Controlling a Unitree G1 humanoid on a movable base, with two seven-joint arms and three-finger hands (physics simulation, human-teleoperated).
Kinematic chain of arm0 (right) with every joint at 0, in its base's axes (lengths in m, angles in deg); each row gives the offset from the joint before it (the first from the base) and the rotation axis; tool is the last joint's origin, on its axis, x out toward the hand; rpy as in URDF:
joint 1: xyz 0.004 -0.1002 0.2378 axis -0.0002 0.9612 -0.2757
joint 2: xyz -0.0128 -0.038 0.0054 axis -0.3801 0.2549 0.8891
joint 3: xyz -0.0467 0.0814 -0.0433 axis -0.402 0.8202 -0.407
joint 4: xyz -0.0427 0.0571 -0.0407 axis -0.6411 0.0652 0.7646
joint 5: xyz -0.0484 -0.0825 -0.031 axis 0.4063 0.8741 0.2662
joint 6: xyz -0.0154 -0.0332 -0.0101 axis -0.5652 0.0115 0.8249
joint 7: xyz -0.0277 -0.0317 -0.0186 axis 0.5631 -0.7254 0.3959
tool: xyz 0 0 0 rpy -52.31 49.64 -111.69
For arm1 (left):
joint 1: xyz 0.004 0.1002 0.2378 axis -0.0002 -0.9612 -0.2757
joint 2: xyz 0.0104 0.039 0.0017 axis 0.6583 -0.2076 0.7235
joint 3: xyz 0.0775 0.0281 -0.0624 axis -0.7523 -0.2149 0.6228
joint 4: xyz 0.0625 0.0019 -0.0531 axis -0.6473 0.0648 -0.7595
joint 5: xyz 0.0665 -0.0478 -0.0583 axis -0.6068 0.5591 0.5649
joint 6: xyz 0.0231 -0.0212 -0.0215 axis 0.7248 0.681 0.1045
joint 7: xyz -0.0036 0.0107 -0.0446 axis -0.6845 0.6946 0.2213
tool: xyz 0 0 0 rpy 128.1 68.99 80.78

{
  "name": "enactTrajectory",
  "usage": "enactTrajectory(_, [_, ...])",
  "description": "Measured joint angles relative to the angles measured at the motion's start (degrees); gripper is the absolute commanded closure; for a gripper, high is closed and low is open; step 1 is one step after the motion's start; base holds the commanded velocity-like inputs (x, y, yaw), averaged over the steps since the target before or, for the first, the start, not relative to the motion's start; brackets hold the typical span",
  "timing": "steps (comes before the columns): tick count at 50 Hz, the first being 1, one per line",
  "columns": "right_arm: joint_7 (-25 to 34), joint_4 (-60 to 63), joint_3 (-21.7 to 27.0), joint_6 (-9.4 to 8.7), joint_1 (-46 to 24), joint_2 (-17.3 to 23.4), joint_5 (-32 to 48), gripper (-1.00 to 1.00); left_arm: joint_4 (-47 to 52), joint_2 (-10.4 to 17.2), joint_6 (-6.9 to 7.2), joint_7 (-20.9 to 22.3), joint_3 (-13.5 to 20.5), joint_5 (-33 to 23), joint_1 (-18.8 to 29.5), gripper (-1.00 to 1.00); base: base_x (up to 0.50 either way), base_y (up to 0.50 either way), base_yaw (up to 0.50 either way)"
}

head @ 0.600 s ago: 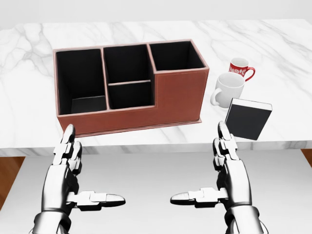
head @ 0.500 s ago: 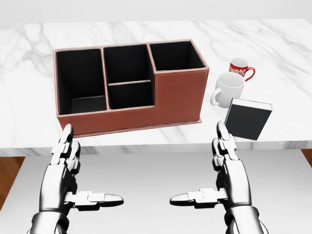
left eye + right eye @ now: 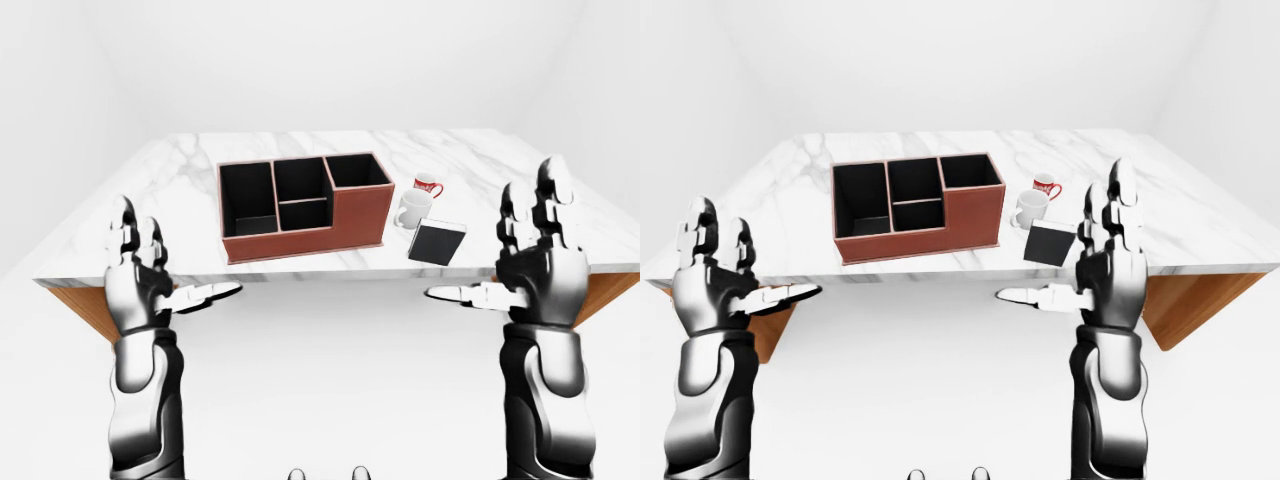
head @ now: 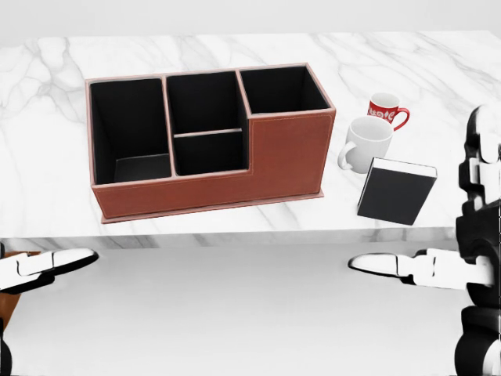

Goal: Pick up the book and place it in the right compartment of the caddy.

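Both hands are hanging short of the table edge with fingers spread wide, gripping nothing — the left hand (image 3: 140, 275) far off to the left, the right hand (image 3: 535, 255) nearer the book (image 4: 395, 191). The book is standing just beyond the near edge, left of that hand, beside the white mug (image 4: 365, 142) — right of the caddy (image 4: 211, 141).

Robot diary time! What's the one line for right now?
phase: before reach | book: on table beside white mug, untouched | caddy: compartments empty | left hand: open | right hand: open
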State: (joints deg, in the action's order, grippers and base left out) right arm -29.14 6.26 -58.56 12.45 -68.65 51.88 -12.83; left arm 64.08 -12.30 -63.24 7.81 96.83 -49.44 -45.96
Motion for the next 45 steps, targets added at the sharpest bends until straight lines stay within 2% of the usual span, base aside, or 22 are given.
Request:
enactTrajectory(9, [-1.2,10.6,10.9,0.00,-0.6,2.3,-7.3,-1.00,3.9,3.8,0.00,-6.0,9.0,6.4,1.7,-1.00,0.00,0.00,0.00])
enactTrajectory(15, [-3.0,14.1,17.8,0.00,-0.2,4.3,-13.6,-1.00,4.3,5.7,0.00,-9.5,12.6,9.9,2.0,-1.00,0.00,0.00,0.00])
enactTrajectory(20, [-4.2,15.6,21.6,0.00,0.2,5.6,-17.5,-1.00,4.6,6.7,0.00,-11.7,14.5,11.8,2.0,-1.00,0.00,0.00,0.00])
enactTrajectory(30, [-5.4,16.8,25.0,0.00,0.8,7.1,-21.3,-1.00,5.3,7.7,0.00,-14.3,16.6,13.8,1.7,-1.00,0.00,0.00,0.00])
enactTrajectory(45, [-5.0,17.7,25.8,0.00,1.1,7.5,-21.5,-1.00,5.7,8.1,0.00,-15.5,17.4,14.4,1.6,-1.00,0.18,0.00,0.00])
